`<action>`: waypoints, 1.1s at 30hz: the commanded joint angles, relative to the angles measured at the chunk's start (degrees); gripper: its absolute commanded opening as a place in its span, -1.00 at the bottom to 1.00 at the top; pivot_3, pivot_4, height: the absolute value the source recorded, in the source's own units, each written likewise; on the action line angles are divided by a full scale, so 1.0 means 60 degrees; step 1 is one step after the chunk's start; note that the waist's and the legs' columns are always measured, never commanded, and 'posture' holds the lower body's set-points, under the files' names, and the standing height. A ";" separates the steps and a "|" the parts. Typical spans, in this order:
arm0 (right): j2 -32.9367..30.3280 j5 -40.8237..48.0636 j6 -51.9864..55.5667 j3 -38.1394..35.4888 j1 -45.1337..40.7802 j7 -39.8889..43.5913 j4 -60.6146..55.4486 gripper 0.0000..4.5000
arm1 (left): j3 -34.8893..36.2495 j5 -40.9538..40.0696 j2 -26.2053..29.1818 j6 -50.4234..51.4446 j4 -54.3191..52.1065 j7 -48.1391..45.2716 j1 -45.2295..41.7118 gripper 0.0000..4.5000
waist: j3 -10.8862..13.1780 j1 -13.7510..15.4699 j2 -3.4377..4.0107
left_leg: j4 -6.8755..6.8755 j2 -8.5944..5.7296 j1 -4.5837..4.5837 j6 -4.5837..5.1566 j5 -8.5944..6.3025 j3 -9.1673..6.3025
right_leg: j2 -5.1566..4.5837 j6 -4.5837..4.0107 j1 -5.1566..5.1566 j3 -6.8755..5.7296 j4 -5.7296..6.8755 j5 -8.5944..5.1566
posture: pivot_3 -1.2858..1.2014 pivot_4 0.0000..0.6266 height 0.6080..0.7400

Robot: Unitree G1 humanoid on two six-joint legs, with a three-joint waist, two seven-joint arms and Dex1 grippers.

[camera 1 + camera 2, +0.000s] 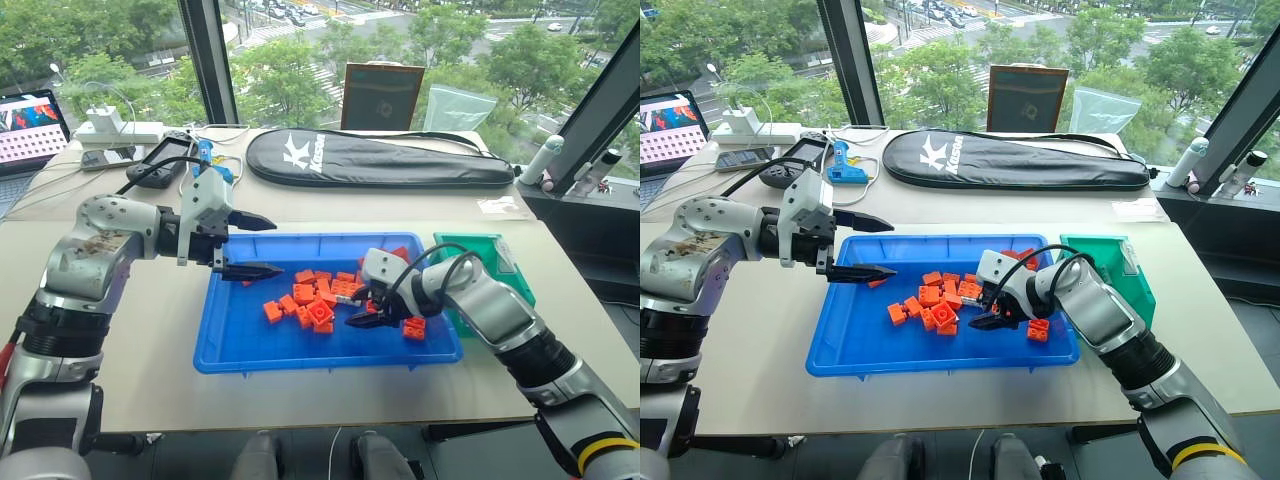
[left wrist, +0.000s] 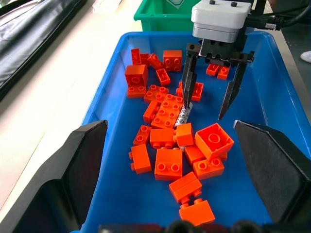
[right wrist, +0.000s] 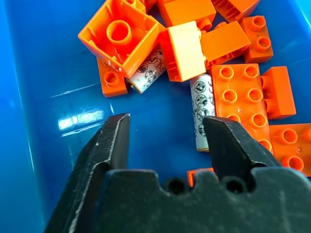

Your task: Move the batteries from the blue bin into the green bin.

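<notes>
- Blue plastic forms the wide shallow blue bin (image 1: pixel 235 345), which sits on the table (image 1: pixel 130 380) between the two arms.
- Orange toy bricks (image 1: pixel 312 300) lie heaped in the middle and right part of that bin.
- Two batteries show among the bricks in the right wrist view: one battery (image 3: pixel 200 111) lies against the edge of a flat studded brick, and the second battery (image 3: pixel 147 73) is half tucked under a large square brick.
- The left wrist view shows one of them (image 2: pixel 183 115) lying between bricks, just below the tips of the right gripper.
- The right gripper (image 1: pixel 362 305) reaches in from the right side with the forearm sloping down and the wrist bent, fingers pointing down into the brick pile; its jaws are parted and hold nothing, with one fingertip close beside the first battery.
- The left gripper (image 1: pixel 258 245) hovers level over the bin's left rear corner, pointing toward the right; its fingers are spread wide and empty.
- The green bin (image 1: pixel 490 265) stands just beside the blue bin's right end, behind the right forearm.
</notes>
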 commanded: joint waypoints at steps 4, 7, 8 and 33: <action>0.0098 -0.0149 -0.0184 -0.0041 -0.0122 0.0047 0.0141 0.23 | 0.0084 0.0061 0.0160 -0.0198 -0.0230 -0.0043 -0.0036 1.00 | 0.0000 -0.0001 0.0000 | 0.0000 0.0000 0.0000 0.0000 0.0000 0.0000 | 0.0000 0.0000 0.0000 0.0000 0.0000 0.0000 | 0.03 -0.52 0.90; 0.0252 -0.0230 -0.0222 0.0001 -0.0135 -0.0017 0.0312 0.23 | 0.0084 0.0086 0.0153 -0.0205 -0.0236 -0.0031 -0.0027 1.00 | 0.0000 -0.0001 0.0000 | 0.0000 0.0000 0.0001 0.0000 0.0000 -0.0001 | 0.0001 0.0000 0.0000 -0.0001 0.0000 0.0000 | 0.03 -0.52 0.90; 0.0317 -0.0277 -0.0269 0.0029 -0.0142 -0.0052 0.0412 0.23 | 0.0076 0.0096 0.0140 -0.0213 -0.0243 -0.0022 -0.0019 1.00 | 0.0000 -0.0006 0.0000 | 0.0000 0.0000 0.0001 0.0000 0.0000 -0.0001 | 0.0001 0.0000 0.0000 0.0000 0.0001 0.0000 | 0.03 -0.52 0.90; -0.1180 0.0017 0.0564 -0.1841 -0.0623 0.0466 -0.0402 -0.89 | 0.0115 -0.0704 0.0122 0.0826 -0.0330 -0.0590 -0.0265 1.00 | 0.0001 0.0005 0.0001 | 0.0001 -0.0001 -0.0003 0.0000 0.0000 0.0002 | -0.0002 0.0000 -0.0003 0.0001 0.0001 0.0000 | 0.03 -0.52 0.90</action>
